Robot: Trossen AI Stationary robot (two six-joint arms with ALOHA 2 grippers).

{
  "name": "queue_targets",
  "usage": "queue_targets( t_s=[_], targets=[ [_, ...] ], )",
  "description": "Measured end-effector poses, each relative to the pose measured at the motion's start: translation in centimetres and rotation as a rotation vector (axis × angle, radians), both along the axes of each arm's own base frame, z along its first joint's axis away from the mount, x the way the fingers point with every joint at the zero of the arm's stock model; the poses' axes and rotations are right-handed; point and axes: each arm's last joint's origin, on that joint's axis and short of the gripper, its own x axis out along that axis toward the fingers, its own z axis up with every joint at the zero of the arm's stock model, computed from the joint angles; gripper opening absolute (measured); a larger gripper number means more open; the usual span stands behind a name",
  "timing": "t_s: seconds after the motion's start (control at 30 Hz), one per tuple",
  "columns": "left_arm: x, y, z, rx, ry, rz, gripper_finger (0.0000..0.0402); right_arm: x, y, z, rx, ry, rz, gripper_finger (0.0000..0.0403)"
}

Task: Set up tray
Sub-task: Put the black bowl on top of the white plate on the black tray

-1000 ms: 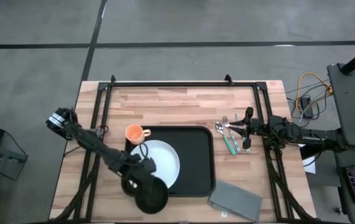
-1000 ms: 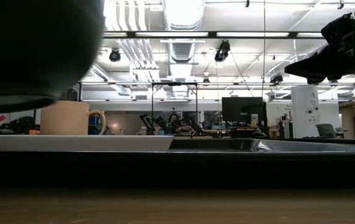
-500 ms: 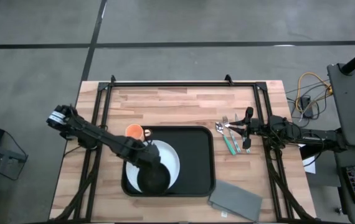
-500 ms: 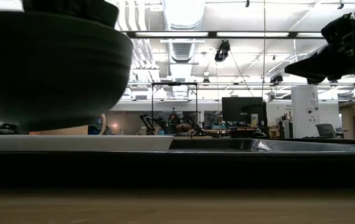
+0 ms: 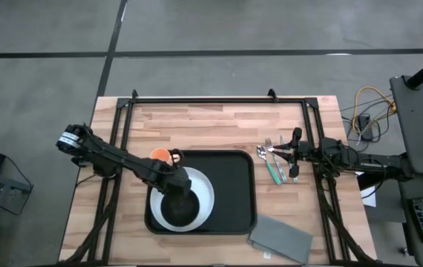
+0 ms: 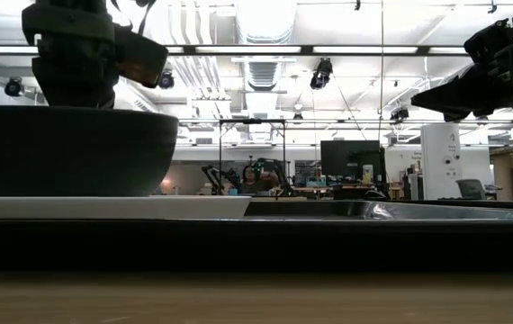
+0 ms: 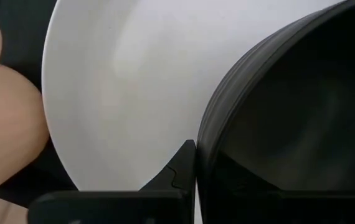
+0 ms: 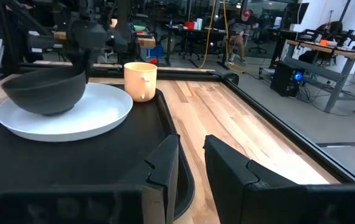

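A black bowl [image 5: 179, 211] stands on the white plate [image 5: 200, 190], which lies in the left half of the black tray [image 5: 234, 194]. My left gripper [image 5: 174, 182] is over the bowl's far rim, shut on it. The low view shows the bowl [image 6: 67, 148] sitting on the plate [image 6: 103, 207] under the left gripper [image 6: 85, 54]. An orange mug [image 5: 159, 156] stands in the tray's far left corner. My right gripper [image 8: 191, 163] waits slightly open over the cutlery [image 5: 274, 165], right of the tray. My left gripper holds the bowl by its far rim [image 7: 203, 146], coming from above and pointing down. One finger [image 7: 179, 177] lies outside the wall; the other is hidden inside the dark bowl. The bowl stays upright with its base on the plate [image 7: 121, 81].
A grey folded napkin [image 5: 280, 237] lies on the table by the tray's near right corner. A fork, spoon and green-handled pieces lie right of the tray. The tray's right half [image 8: 90, 168] is bare. The mug [image 8: 140, 79] stands close to the bowl [image 8: 43, 93].
My left gripper has carried the black bowl from over the tray's near left edge toward the far edge and lowered it. The bowl, hanging low a second ago, now stands on the white plate. The right arm has kept still.
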Motion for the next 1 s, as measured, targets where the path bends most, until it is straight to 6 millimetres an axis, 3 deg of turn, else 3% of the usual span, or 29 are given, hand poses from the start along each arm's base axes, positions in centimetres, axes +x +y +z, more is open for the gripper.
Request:
queue_targets(
  t_s=[1.0],
  targets=[
    [0.0,2.2,-0.3,0.048,0.053,0.021,0.0006,0.0,0.0,0.0,0.0,0.0,0.0,0.0068]
  ],
)
